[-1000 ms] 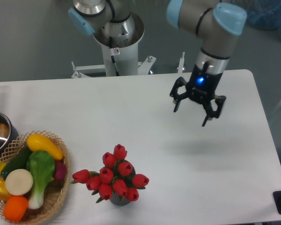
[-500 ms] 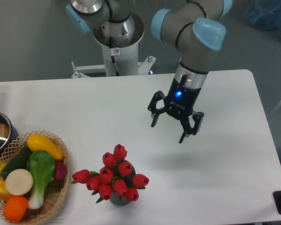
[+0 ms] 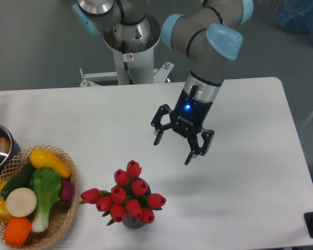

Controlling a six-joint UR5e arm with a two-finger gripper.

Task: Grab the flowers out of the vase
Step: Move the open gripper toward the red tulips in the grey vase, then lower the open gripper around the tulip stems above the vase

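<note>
One tool (image 3: 173, 149), jaws spread, held nothing above the surface (image 3: 94, 114).
Ten red flowers (image 3: 126, 197) sat in one vase (image 3: 131, 222); one basket (image 3: 62, 219) nearby.

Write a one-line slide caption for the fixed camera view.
Open gripper hangs above the table, up and right of red flowers standing in their vase.

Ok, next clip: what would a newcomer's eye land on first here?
Probably the bunch of red tulips near the table's front edge, spilling wider than the small dark vase under them. Next, the open black gripper hanging above and right of them, clear of the buds. Then the wicker basket of toy vegetables at far left.
</note>
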